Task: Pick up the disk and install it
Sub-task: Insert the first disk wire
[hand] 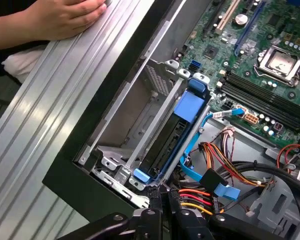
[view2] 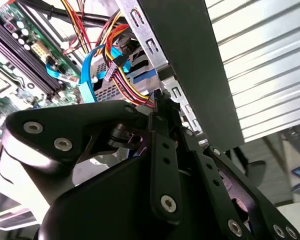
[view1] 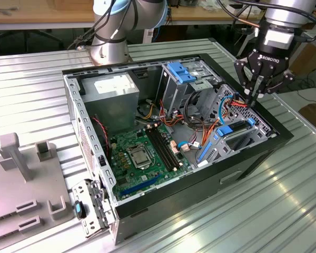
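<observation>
Ribbed metal bench (view1: pixel 31 89) carries the open computer case (view1: pixel 200 182). I see the disk (hand: pixel 165 142) standing on its edge in the bay one slot in from the case wall, with its blue frame around it. My claw (view1: pixel 254 95) grips the coloured cables (hand: pixel 222 162) near the disk, its fingers closed on them. A person's hand (hand: pixel 65 17) rests on the bench.

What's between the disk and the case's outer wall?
A metal bay with nothing in it, in the first wrist view; the disk sits one slot in from the wall.
</observation>
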You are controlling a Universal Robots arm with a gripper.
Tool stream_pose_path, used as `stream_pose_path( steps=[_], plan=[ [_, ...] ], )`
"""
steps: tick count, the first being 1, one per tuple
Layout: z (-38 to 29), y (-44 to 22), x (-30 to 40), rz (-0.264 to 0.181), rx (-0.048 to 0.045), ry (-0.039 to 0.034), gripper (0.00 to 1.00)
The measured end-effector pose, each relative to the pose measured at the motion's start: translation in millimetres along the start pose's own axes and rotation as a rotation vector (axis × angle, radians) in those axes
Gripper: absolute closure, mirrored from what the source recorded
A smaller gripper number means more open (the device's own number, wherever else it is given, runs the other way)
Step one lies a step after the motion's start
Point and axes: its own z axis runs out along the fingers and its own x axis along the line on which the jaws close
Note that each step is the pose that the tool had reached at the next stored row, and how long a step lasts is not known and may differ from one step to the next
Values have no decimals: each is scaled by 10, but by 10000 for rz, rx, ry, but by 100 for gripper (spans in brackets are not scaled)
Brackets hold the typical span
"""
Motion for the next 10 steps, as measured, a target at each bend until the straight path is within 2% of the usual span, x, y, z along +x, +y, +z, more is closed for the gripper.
stream_pose_path(
  steps=[3,7,10],
  plan=[
    [4,-1,-1,504,-101,-82,83],
    [10,-1,-2,979,-197,-158,83],
    [11,7,-7,1078,-174,-154,83]
  ],
)
